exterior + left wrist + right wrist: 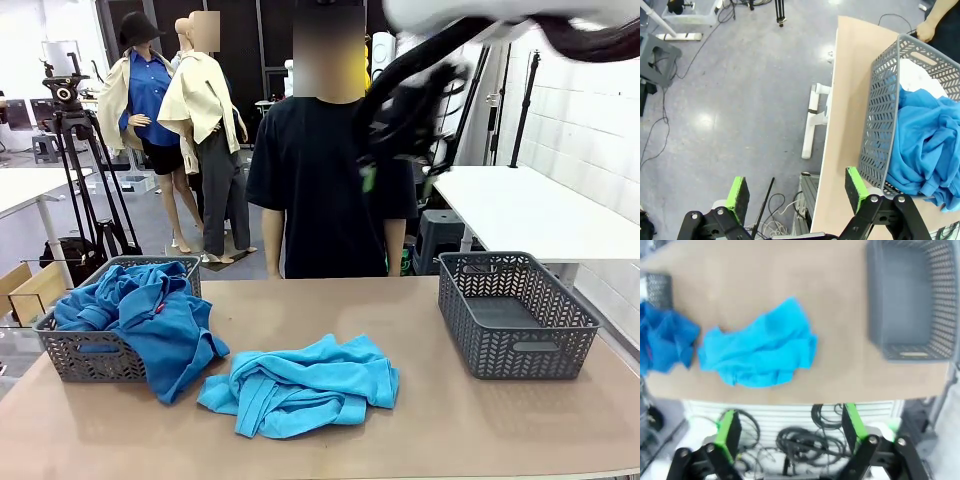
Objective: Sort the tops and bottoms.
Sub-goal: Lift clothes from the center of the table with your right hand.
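Between two grey lattice-walled baskets, a crumpled sky-blue shirt point(303, 385) lies soft on the tan table point(420, 330). Left basket point(70, 350) spills royal-blue shirts point(150, 315); right basket point(515, 315) is bare. Both grippers, left point(797, 192) and right point(788, 429), hover with jaws apart.

A sky-blue shirt point(305, 385) lies on the tan table point(420, 420), and royal-blue shirts point(150, 315) with a speck of red spill from the grey lattice basket on the left point(75, 355). The right basket point(515, 315) is the same grey with a herringbone cut-out pattern. The person at the far side wears a black T-shirt point(325, 185).
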`<state>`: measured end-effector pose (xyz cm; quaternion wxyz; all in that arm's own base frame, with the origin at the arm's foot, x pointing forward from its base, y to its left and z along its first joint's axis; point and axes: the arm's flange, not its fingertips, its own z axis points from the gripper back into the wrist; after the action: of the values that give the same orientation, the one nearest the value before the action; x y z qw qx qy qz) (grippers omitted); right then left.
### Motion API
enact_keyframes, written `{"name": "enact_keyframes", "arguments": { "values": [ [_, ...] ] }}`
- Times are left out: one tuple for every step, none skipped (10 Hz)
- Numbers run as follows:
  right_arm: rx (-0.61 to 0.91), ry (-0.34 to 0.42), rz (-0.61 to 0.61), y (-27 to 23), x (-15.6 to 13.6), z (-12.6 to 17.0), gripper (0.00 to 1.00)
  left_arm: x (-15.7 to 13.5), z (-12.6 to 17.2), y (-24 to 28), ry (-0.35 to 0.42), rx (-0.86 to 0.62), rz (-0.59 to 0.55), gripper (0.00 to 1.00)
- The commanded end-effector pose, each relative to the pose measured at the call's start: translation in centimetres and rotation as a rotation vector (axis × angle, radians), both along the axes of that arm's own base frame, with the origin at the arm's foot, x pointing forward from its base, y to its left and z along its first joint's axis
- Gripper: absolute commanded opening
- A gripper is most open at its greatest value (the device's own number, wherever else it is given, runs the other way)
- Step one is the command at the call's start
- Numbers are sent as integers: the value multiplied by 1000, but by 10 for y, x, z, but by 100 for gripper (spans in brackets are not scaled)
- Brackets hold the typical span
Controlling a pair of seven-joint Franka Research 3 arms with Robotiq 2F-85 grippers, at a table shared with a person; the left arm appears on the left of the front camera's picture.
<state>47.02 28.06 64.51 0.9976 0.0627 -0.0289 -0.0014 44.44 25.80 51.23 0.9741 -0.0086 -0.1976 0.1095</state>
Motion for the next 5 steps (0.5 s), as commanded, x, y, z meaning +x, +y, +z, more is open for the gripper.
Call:
{"name": "enact_keyframes", "arguments": {
  "values": [
    [-38, -11, 145, 31, -18, -49, 100, -2, 1, 2, 2, 8, -4, 100],
    [-39, -18, 183, 50, -33, -74, 100, -2, 1, 2, 2, 8, -4, 100],
    [-50, -12, 218, 62, -53, -101, 100, -2, 1, 2, 2, 8, -4, 100],
    [-64, -45, 216, 63, -62, -122, 100, -2, 1, 2, 2, 8, -4, 100],
    [-31, 36, 205, 57, -66, -134, 100, -2, 1, 2, 2, 8, -4, 100]
  ]
}}
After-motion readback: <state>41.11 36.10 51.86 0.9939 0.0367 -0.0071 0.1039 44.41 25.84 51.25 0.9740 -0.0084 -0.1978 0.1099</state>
